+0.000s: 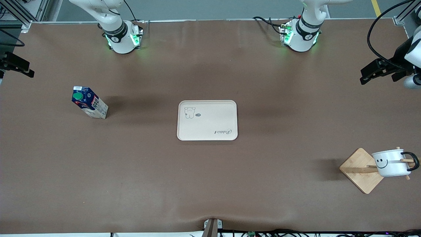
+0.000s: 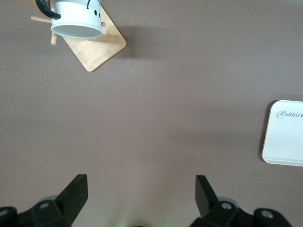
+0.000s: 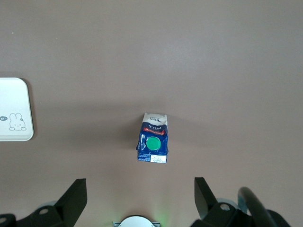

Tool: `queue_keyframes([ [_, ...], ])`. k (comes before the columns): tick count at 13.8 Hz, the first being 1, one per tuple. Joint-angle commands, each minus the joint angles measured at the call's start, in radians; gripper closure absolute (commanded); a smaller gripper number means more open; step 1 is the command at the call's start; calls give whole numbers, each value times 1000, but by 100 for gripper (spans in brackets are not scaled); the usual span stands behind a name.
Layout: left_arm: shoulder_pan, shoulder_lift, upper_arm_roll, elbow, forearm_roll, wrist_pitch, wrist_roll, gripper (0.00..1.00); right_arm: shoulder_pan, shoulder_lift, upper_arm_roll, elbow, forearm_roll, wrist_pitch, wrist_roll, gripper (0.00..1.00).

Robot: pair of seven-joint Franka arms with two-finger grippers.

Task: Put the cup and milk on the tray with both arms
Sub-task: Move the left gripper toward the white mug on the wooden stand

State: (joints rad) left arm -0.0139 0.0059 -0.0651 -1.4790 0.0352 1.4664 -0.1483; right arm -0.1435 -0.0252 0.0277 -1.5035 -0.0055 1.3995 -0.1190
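Milk (image 3: 152, 144) standing under open right gripper (image 3: 140, 198), cup (image 2: 75, 19) well off open left gripper (image 2: 141, 196)

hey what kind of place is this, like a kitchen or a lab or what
Most likely a robotics lab, not a kitchen: two white robot arms are bolted to a brown-covered table, cables trail along its edge, and a milk carton and tray are laid out.

Both tools (image 2: 141, 198) (image 3: 140, 198) raised, wide apart
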Motion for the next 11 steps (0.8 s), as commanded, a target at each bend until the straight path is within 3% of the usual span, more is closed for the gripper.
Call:
queue_keyframes([
  [1,11,0,-4,19,3,-8,12,0,-14,10,14,20,12,3,13,0],
  [7,15,5,4,17,5,-5,10,0,-16,19,14,19,71,3,13,0],
  [11,12,8,5,17,74,9,6,0,-13,30,14,19,73,4,13,0],
])
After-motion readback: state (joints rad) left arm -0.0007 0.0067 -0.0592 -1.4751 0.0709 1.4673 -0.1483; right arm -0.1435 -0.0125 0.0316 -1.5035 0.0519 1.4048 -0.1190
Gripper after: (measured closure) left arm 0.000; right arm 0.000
